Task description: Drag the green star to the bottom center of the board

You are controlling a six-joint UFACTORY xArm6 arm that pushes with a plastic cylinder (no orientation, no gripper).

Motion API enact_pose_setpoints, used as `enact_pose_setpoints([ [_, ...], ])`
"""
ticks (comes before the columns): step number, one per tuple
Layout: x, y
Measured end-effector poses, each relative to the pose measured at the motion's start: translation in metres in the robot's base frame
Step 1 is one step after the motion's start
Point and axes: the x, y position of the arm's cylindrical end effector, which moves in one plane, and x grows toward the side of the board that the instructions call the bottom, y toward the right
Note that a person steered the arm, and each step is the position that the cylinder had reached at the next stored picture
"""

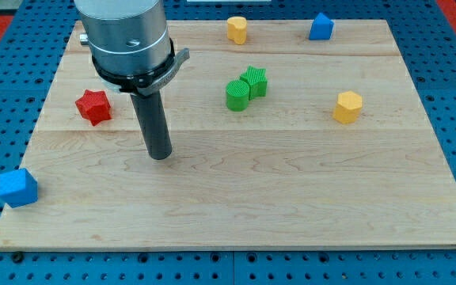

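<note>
— Where is your green star (256, 81)?
— In the upper middle of the wooden board (291, 198), touching a green cylinder (237, 94) at its lower left.
— And my tip (160, 155)?
— Left of centre, well apart from the star, holding nothing; it is a bare rod. The red star (93, 106) lies to its upper left.
— Touching it?
— Probably not, though the rod blocks part of your view.

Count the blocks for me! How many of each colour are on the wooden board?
Green: 2, a green star block and a green cylinder block, touching.
Yellow: 2, a top yellow block and a right yellow hexagon block.
Blue: 2, a top blue block and a left blue cube.
Red: 1, a red star block.
Total: 7
</note>
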Motion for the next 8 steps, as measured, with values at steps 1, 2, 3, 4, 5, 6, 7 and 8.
enact_pose_setpoints([
  [1, 0.0, 0.0],
  [2, -0.033, 0.02],
  [3, -0.098, 0.053],
  [4, -0.122, 0.063],
  [5, -0.143, 0.09],
  [6, -0.165, 0.128],
  [7, -0.145, 0.156],
  [8, -0.079, 0.157],
])
